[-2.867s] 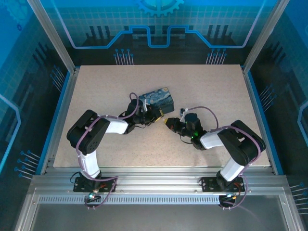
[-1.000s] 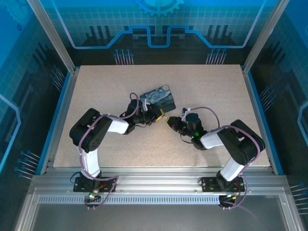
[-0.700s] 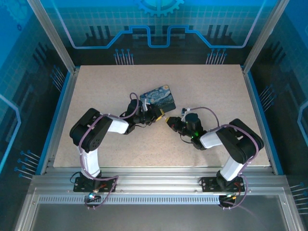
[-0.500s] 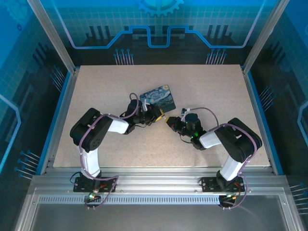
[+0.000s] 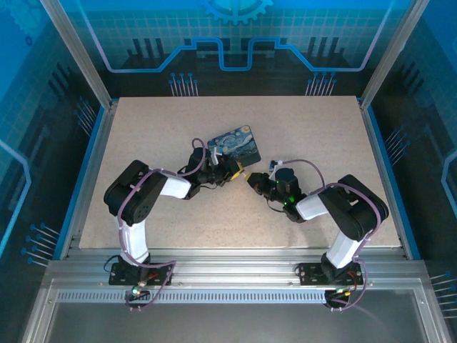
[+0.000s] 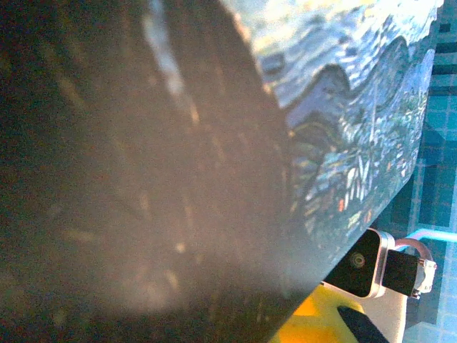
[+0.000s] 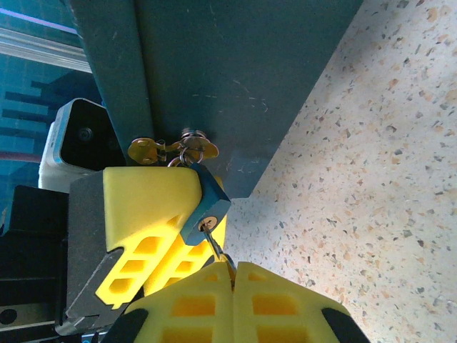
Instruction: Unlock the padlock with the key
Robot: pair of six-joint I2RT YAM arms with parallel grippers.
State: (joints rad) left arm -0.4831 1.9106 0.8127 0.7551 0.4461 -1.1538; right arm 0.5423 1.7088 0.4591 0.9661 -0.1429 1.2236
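The key (image 7: 214, 244) is pinched in the closed right hand (image 7: 232, 270), tip seemingly in the padlock (image 7: 207, 201), which is clamped by the left hand (image 7: 191, 220) at the clasp of the box (image 7: 235, 71). Twisted off-axis, the thin key could be bent or popped out

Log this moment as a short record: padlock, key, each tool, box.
padlock: hanging at the clasp of the box
key: blade tip in the padlock's keyhole
left tool: shut on padlock
right tool: shut on key
box: on the speckled table
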